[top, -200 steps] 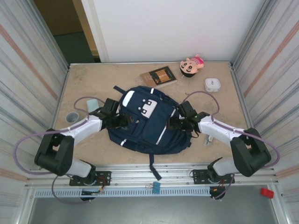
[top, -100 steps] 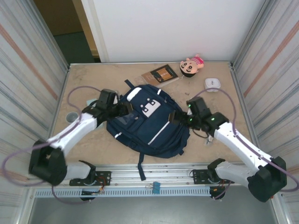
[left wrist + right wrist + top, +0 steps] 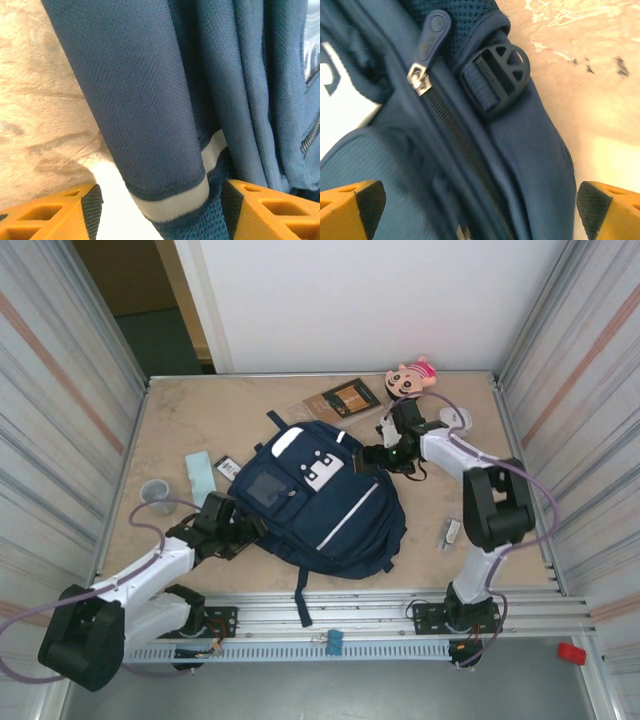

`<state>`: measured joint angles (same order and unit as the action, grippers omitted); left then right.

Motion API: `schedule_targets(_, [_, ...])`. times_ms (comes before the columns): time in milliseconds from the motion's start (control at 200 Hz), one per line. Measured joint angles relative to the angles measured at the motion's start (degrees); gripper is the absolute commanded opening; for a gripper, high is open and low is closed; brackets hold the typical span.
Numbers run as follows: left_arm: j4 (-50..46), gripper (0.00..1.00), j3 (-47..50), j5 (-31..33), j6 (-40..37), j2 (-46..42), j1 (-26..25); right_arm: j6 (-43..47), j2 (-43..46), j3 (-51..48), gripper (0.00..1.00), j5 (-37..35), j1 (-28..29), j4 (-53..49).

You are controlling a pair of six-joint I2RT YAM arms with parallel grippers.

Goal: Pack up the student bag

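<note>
The student bag, navy with white patches and thin pale stripes, lies flat mid-table with its top toward the far left. My left gripper sits at its near-left edge. In the left wrist view its jaws stand apart around a fold of blue fabric with a white stripe, without squeezing it. My right gripper hovers at the bag's far-right corner. There its jaws stand wide open over a zipper pull and a dark strap buckle.
A brown book and a pink plush doll lie at the back. A white box sits behind the right arm. A cup, a pale blue pack and a small card lie on the left. A small item lies near right.
The bag turned slightly, its top still to the far left. My left arm drew back toward the near left. My right arm swung to the bag's far-right corner. Both jaws opened wider.
</note>
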<state>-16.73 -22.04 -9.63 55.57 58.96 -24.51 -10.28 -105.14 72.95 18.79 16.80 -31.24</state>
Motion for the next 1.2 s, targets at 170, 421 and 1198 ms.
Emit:
schedule_targets(170, [5.97,0.6,0.17,-0.5,1.86,3.56,0.02,3.04,-5.14,1.2,0.69,2.47,0.46,1.14])
schedule_targets(421, [7.56,0.05,-1.75,1.05,-0.09,4.39,-1.86,1.77,-0.66,-4.22,0.09,5.62,1.97,5.55])
schedule_targets(1198, [-4.74,0.02,-42.56,-1.44,-21.86,24.7,4.85,-28.83,31.43,-17.05,0.0,-7.21,4.35,8.44])
